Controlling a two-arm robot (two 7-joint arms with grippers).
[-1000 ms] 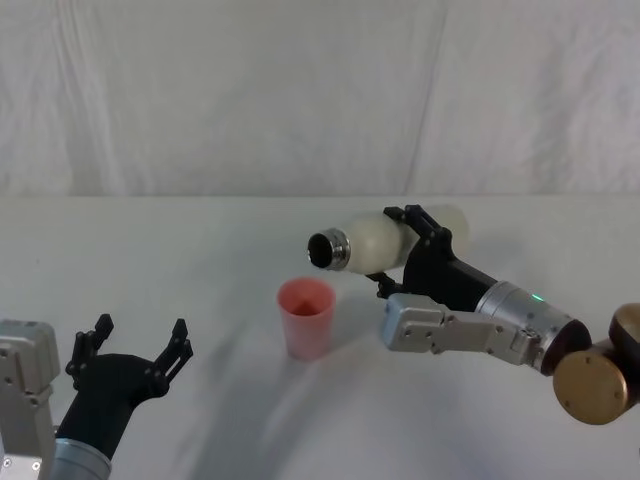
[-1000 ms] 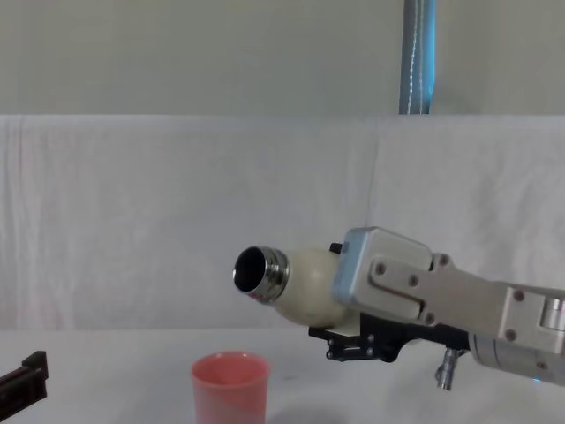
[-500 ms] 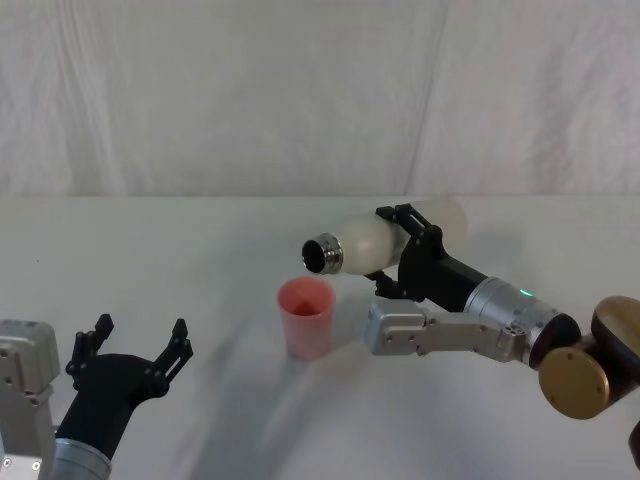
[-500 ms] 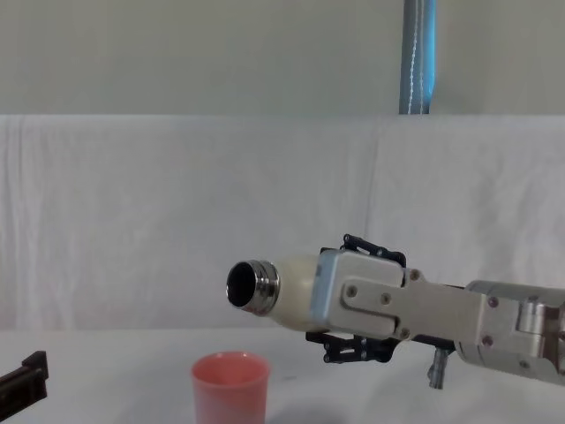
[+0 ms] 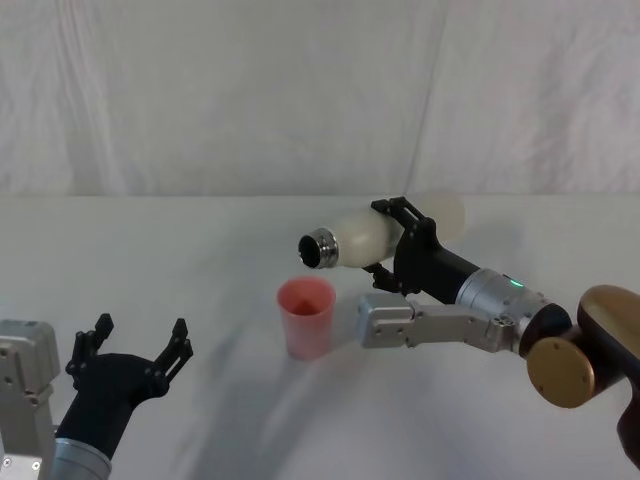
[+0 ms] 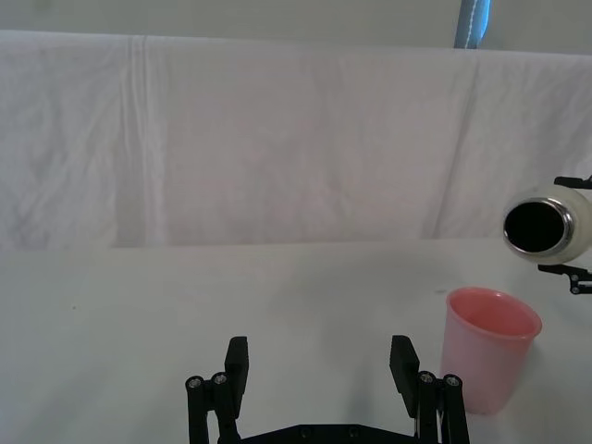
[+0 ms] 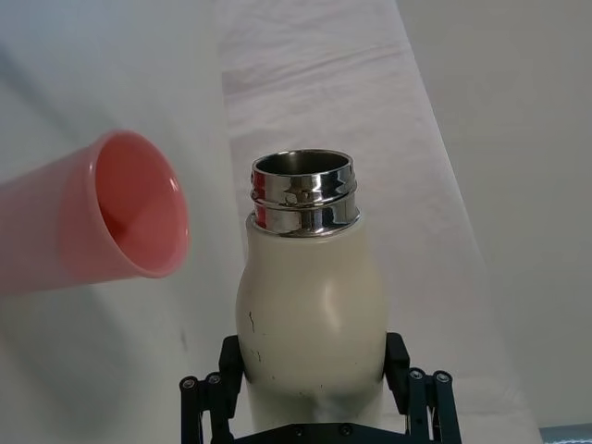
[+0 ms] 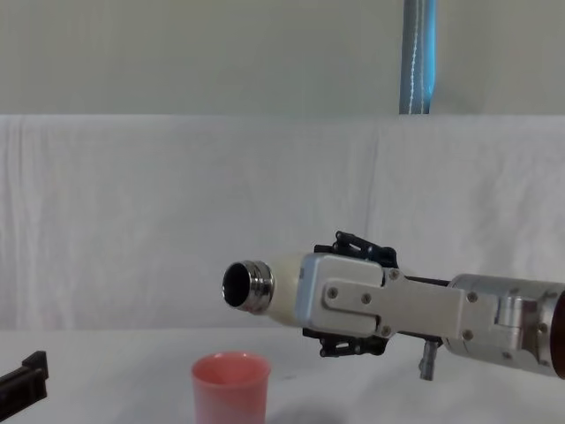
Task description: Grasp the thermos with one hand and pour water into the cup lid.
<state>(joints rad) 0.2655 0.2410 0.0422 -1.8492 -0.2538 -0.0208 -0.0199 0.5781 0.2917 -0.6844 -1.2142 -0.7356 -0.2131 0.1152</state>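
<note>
The cream-white thermos (image 5: 360,236) (image 7: 313,319) (image 8: 281,288) lies nearly level in the air, and my right gripper (image 5: 408,245) (image 7: 314,393) is shut around its body. Its open steel neck (image 5: 322,248) (image 8: 244,286) (image 6: 546,225) points toward the robot's left, above and a little to the right of the cup lid (image 5: 306,317) (image 8: 230,388) (image 6: 488,347) (image 7: 88,227). This small pink cup stands upright on the white table. No water shows between them. My left gripper (image 5: 132,352) (image 6: 319,368) rests open at the near left, apart from the cup lid.
A white cloth hangs as a backdrop (image 5: 250,90). A blue-grey pole (image 8: 418,57) rises behind the backdrop. Open table lies to the left of the cup lid.
The right arm has carried the thermos leftward and slightly lower, bringing its steel neck closer over the cup lid. The left gripper has stayed still.
</note>
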